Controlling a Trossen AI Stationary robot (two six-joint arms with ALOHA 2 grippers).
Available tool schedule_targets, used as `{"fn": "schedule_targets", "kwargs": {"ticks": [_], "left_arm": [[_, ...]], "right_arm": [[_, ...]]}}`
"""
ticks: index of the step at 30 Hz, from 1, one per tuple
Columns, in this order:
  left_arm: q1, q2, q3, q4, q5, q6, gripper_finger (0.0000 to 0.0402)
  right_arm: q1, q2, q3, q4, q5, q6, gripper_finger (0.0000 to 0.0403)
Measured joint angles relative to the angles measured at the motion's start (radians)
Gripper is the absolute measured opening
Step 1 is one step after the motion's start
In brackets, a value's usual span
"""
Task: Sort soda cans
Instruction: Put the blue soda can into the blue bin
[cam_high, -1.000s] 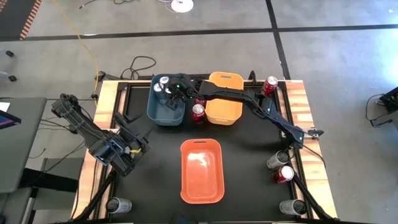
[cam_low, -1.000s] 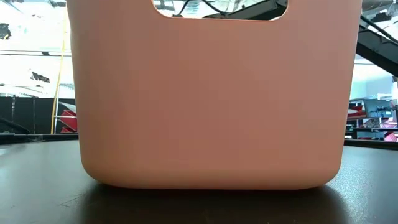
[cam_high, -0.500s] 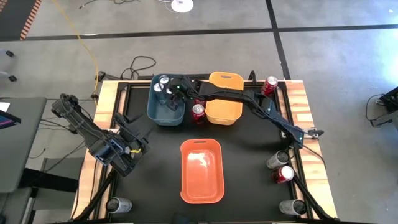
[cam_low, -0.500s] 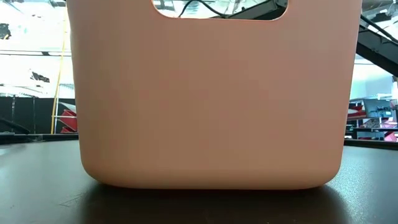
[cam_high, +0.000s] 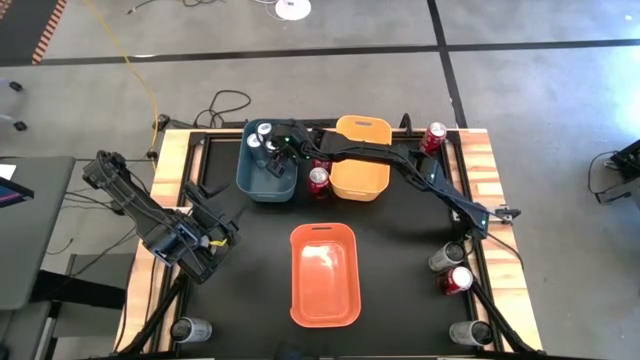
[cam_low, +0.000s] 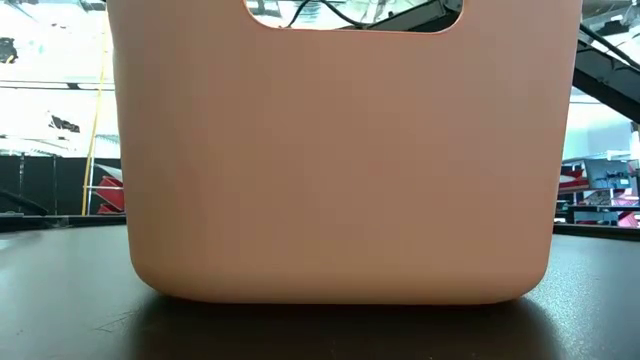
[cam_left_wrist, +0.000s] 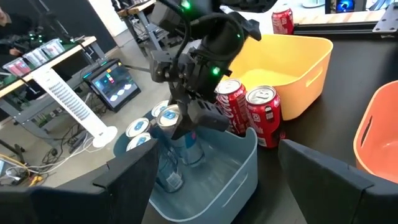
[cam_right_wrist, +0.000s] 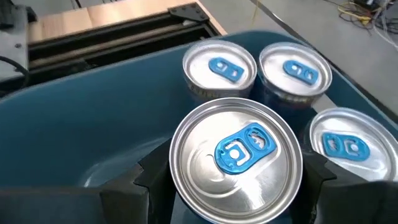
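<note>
Gripping a blue-tabbed can (cam_right_wrist: 237, 165) over the blue bin (cam_high: 254, 180), right hand (cam_high: 283, 150); black tabletop (cam_high: 400, 260), grey floor (cam_high: 300, 80).

Blue bin (cam_high: 262, 180) beside yellow bin (cam_high: 360, 172); orange bin (cam_high: 324, 275) nr table centre.

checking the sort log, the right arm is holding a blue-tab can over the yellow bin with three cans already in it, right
Not quite: the bin is blue, not yellow. The right wrist view shows the right gripper with its fingers around a blue-tab can over the blue bin, three cans already inside. In the high view the yellow bin sits beside it.
</note>
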Motion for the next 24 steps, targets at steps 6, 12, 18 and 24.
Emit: {"fn": "schedule_targets", "kwargs": {"ticks": [6,12,18,24], "left_arm": [[0.000,0.001,0.000,0.000,0.000,0.000,0.0325],[0.000,0.001,0.000,0.000,0.008,0.000,0.0325],[0.000,0.001,0.000,0.000,0.008,0.000,0.0325],[0.000,0.001,0.000,0.001,0.008,-0.009,0.0325]], "right_arm": [[0.002,0.050,0.003,0.028,0.015,0.009,0.0226],[-0.016,0.053,0.004,0.026,0.010,0.023,0.0229],[-0.035,0.049,0.004,0.018,-0.027,0.020,0.0240],[-0.037,0.049,0.003,0.017,-0.047,0.020,0.0267]]}}
